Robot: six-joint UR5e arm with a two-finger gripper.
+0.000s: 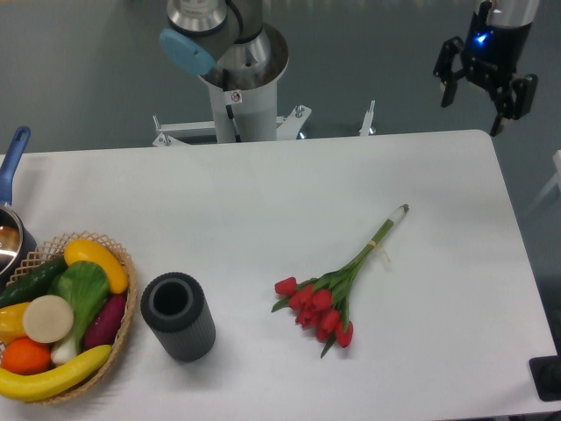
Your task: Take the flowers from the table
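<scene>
The flowers [326, 303], a small bunch of red tulip buds with green leaves, lie flat on the white table [263, 202] right of centre. Their thin green stems run up and to the right, ending near the point where they are tied. My gripper [473, 110] hangs at the top right, above the table's far right corner and well away from the bunch. Its two black fingers are spread apart with nothing between them.
A dark ribbed cylinder cup [178, 316] stands upright left of the flowers. A wicker basket [123, 324] of fruit and vegetables sits at the front left edge. A pot with a blue handle [12, 167] is at the left edge. The arm's base [237, 79] stands behind the table.
</scene>
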